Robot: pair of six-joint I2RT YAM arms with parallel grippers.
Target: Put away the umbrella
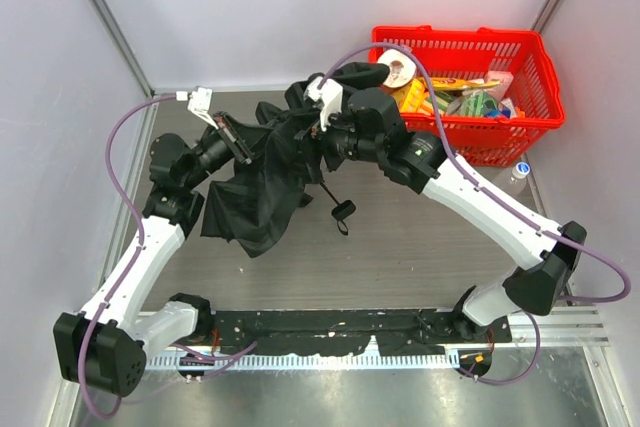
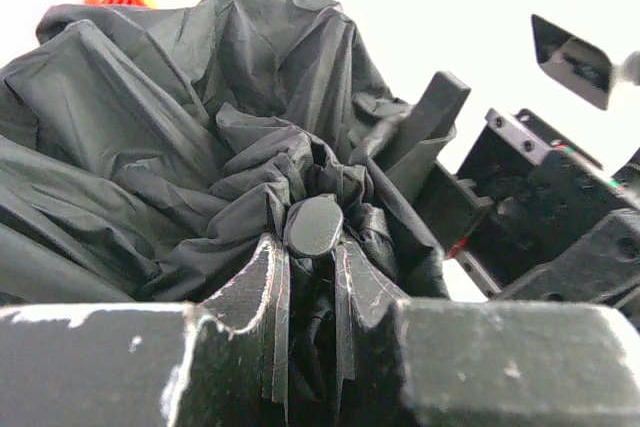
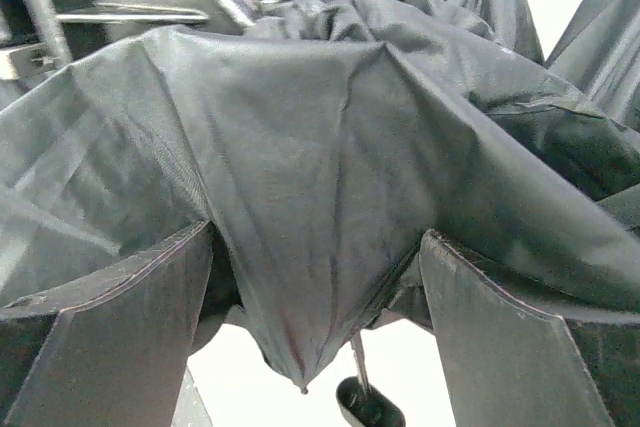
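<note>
A black fabric compact umbrella (image 1: pixel 262 182), partly collapsed and crumpled, is seen left of a red plastic lattice basket (image 1: pixel 520 125) that is filled with colourful packaged goods. The umbrella's canopy is held up between the two arms and hangs in the air above the grey tabletop (image 1: pixel 400 257), its far right part reaching the basket's left edge in the top view. Its small black handle (image 1: pixel 343 210) with a wrist loop is seen below the canopy, on the side nearer the basket.

The left gripper (image 1: pixel 236 139) is placed at the canopy's far side from the basket. In the left wrist view its fingers (image 2: pixel 250 292) are drawn together on gathered fabric (image 2: pixel 200 117) just below a small oval black cap (image 2: pixel 314 225).

The right gripper (image 1: pixel 322 137) is positioned at the canopy's basket side. In the right wrist view its fingers (image 3: pixel 120 327) are held well apart, and a fold of canopy (image 3: pixel 330 147) hangs between them. The thin metal shaft (image 3: pixel 356 359) and the handle are seen beneath.
</note>
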